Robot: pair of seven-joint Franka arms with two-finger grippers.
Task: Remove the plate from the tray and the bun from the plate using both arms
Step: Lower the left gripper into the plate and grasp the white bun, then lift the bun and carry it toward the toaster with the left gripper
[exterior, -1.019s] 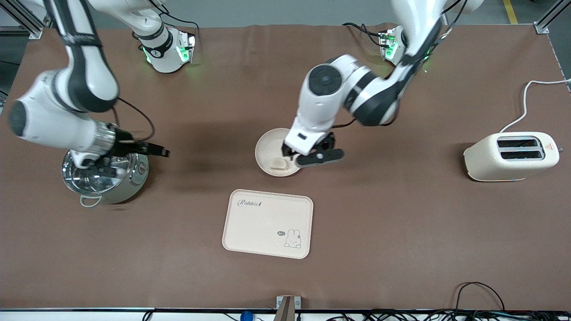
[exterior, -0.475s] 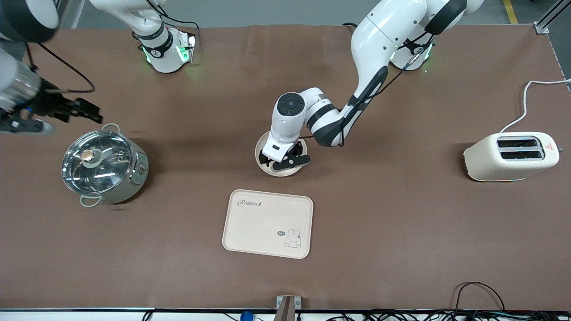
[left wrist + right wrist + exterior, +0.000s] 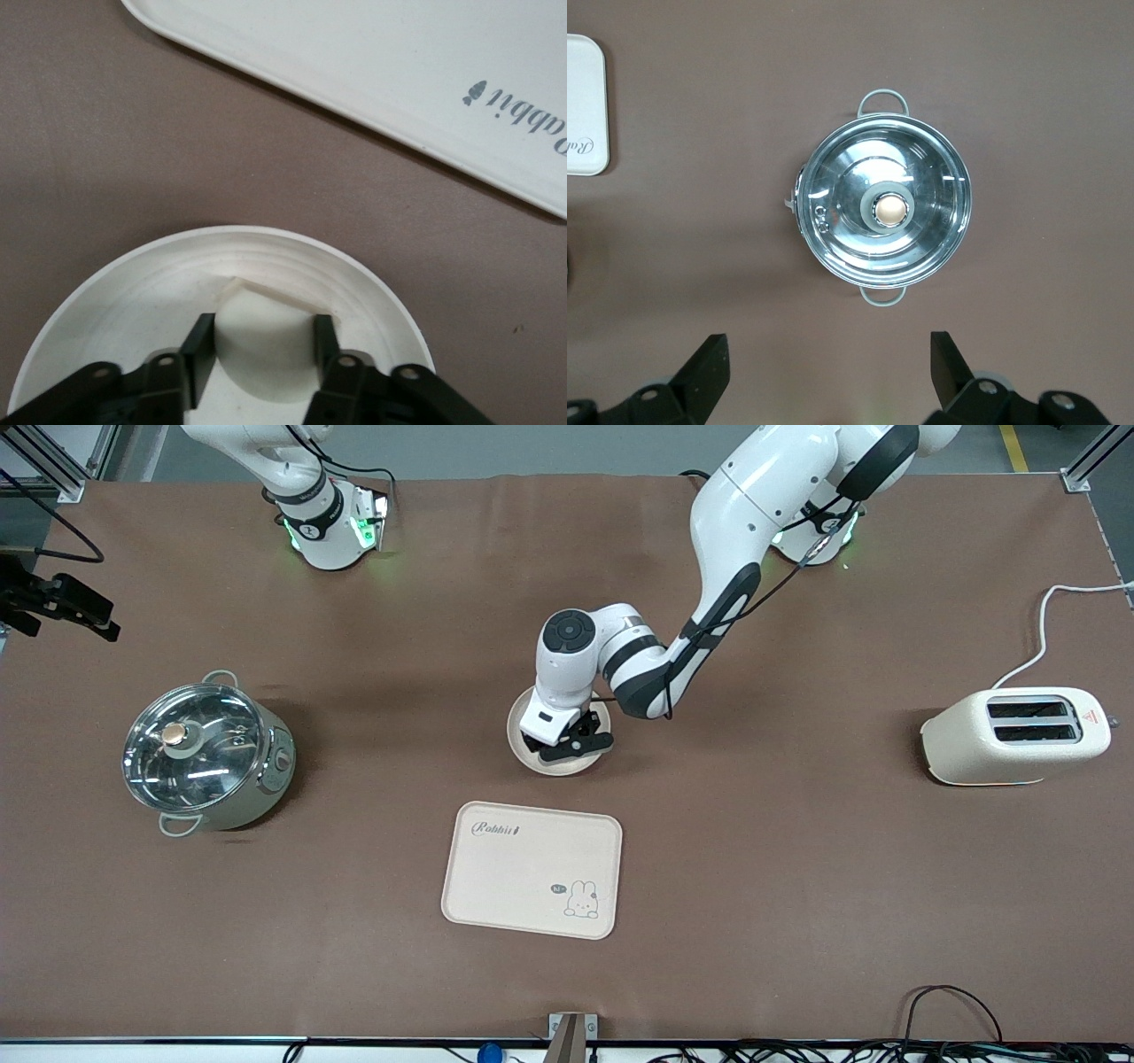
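Table (image 3: 797, 886): brown mat, everything on it well apart. Tray (image 3: 532, 868) lies flat nearest the front camera, bare, rabbit drawing up. Plate (image 3: 518, 737) already sits off the tray on the mat, just farther from the camera than the tray, with a gap of mat between them; the left wrist view shows that same gap between plate rim (image 3: 266, 239) and tray edge (image 3: 372, 62). So plate-from-tray looks done; bun-from-plate is the step in hand.

Left arm comes in from its base and drops onto the plate; left gripper (image 3: 567, 742) is down inside it. Left wrist view: bun (image 3: 266, 341) sits directly between the two fingers (image 3: 198, 350), one pad on each flank, jaws partly closed around it. Contact looks made or nearly so, but a firm grip is not certain from these frames. The bun's flat, straight edge faces the tray, and its long axis seems to run across the jaws. Judgement: bun is dead centre in the gripper, no sideways correction needed, next move is squeeze then straight up.

Right gripper (image 3: 833, 363) hangs high over the mat near the lidded steel pot (image 3: 881, 211), jaws wide apart, holding nothing. It is much farther from the plate than the left; right arm waits.
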